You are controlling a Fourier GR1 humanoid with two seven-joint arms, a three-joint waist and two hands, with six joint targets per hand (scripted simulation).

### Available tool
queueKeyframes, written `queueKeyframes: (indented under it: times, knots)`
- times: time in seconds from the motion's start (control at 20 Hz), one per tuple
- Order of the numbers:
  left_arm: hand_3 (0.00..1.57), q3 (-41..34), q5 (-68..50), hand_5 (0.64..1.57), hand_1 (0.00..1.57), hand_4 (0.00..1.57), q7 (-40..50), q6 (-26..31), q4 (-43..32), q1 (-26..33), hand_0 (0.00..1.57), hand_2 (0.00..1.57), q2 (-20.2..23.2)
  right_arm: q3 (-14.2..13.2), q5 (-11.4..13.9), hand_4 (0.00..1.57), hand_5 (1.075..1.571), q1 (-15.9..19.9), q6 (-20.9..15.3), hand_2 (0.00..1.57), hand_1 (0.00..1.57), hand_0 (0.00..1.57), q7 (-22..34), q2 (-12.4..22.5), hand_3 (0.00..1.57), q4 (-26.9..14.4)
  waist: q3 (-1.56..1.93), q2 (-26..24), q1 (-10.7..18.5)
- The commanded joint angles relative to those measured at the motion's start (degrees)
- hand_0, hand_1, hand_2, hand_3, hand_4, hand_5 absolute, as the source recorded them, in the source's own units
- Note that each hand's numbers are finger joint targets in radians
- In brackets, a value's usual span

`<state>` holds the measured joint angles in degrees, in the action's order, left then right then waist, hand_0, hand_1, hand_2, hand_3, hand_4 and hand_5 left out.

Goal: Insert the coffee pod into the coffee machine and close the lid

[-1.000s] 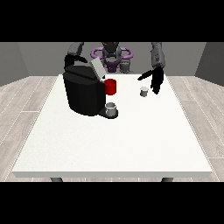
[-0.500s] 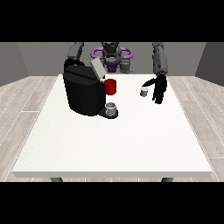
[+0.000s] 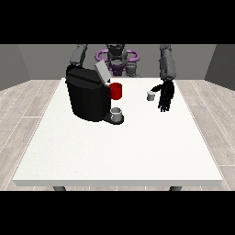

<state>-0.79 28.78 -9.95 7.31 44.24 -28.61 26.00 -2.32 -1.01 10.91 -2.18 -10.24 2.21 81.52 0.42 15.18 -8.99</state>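
Since the earlier frame, the hand at the view's right [image 3: 165, 95] has dropped lower, fingers straight and pointing down, empty. Coffee pod [image 3: 150, 95] stands on the white table [image 3: 119, 147] just left of it. Coffee machine [image 3: 87, 94] sits left, lid [image 3: 102, 72] raised.
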Motion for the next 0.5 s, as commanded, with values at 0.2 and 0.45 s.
queueKeyframes:
  times: [0.2,0.45]
  knots:
    - [0.00,0.09,1.75,1.571,0.00,0.00,-0.95,1.87,-3.21,-3.85,0.00,0.39,-0.59,-3.54,-1.70,0.37,1.571,2.68,1.27,0.00,0.00,0.00,-4.63,1.45,0.00,-7.39,-0.42,1.73,0.93]
    - [1.01,2.05,4.92,1.571,1.12,0.00,-2.90,-2.11,-3.47,-2.93,1.12,1.18,-3.06,-3.36,-1.10,0.40,1.571,3.63,-0.13,0.00,0.00,0.00,-3.62,0.95,0.00,-7.99,-0.41,1.24,1.18]
